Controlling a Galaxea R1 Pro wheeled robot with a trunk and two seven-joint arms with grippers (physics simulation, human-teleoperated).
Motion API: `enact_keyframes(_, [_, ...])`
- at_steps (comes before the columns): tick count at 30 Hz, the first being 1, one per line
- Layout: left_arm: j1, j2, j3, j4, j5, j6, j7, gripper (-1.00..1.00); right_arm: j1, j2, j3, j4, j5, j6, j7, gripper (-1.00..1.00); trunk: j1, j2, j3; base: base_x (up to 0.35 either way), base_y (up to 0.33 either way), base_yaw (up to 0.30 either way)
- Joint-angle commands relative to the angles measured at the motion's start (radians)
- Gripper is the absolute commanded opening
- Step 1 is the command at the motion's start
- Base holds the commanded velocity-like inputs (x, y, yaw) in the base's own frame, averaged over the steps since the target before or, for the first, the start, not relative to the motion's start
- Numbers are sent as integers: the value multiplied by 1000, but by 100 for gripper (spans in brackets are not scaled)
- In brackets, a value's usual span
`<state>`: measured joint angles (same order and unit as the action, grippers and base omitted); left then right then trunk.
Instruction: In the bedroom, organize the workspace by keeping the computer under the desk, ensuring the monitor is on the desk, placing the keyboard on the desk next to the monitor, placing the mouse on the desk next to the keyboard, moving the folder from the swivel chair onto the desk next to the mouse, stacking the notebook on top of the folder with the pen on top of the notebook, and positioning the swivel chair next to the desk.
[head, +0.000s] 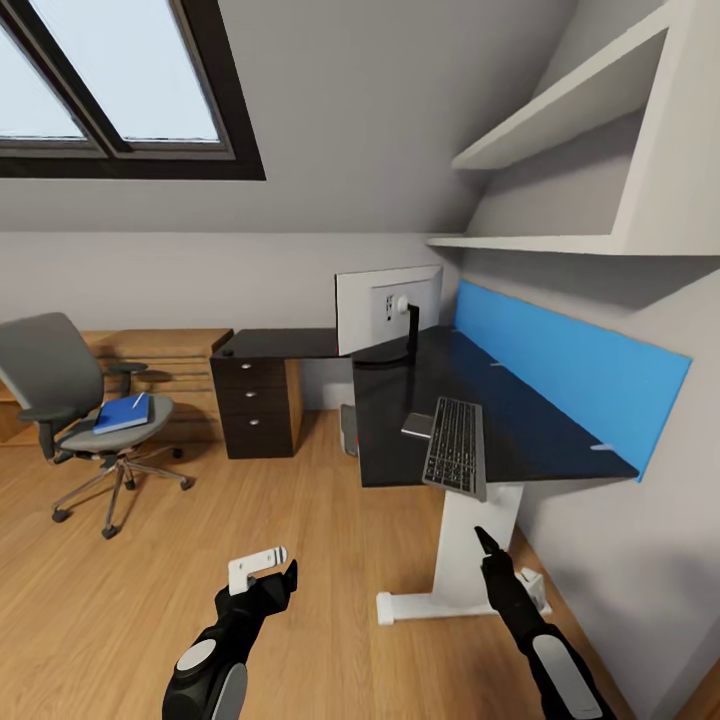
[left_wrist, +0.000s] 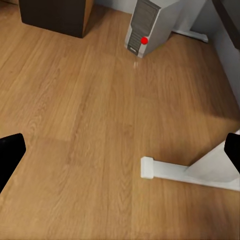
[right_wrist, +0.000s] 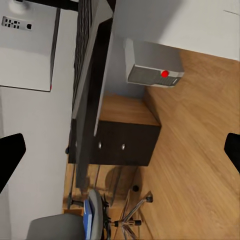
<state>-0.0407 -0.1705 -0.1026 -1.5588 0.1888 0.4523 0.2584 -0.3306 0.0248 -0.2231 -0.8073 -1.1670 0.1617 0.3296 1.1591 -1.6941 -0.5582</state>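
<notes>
1. Keyboard (head: 456, 447) is seen lying on the black top of the table (head: 520, 420), at its near edge and slightly overhanging it; a small grey flat thing (head: 418, 426) is seen touching its left side, and what it is cannot be told.
2. The monitor (head: 388, 308) is stood on the table's far corner, its pale grey back turned to the head camera.
3. The swivel chair (head: 70, 395) is placed well apart from the table, at the left by the wooden dresser (head: 170, 350); a blue folder (head: 123, 413) is laid on its seat, with a thin white pen (head: 137, 400) on top.
4. The computer (left_wrist: 150, 25) is stood on the wooden floor (left_wrist: 90, 125) under the table, beside the black drawer unit (head: 254, 405).
5. The left hand (head: 262, 575) and the right hand (head: 488, 545) are held low over the floor in front of the table; in both wrist views the fingers are spread wide with nothing between them.
</notes>
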Motion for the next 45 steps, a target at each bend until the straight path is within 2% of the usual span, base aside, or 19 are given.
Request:
enact_keyframes(1, [-1,0,-2,-1,11,3,10,100,-1,3,-5,-1,-11,10,3,100,4,-8,-4,0,0,0])
enact_keyframes(7, [-1,0,-2,-1,11,4,10,100,-1,9,-5,-1,-12,2,2,100,27,-50,-23,0,0,0])
enact_keyframes(18, [-1,4,0,6,12,6,7,100,-1,10,-5,-3,-12,-14,2,100,27,-50,-23,8,0,0])
enact_keyframes(34, [-1,5,0,9,11,6,5,100,-1,11,-4,-5,-10,-17,3,100,27,-50,-23,173,0,0])
enact_keyframes(45, [-1,5,0,10,11,6,7,100,-1,10,-4,-7,-10,-19,5,100,-11,20,8,8,0,0])
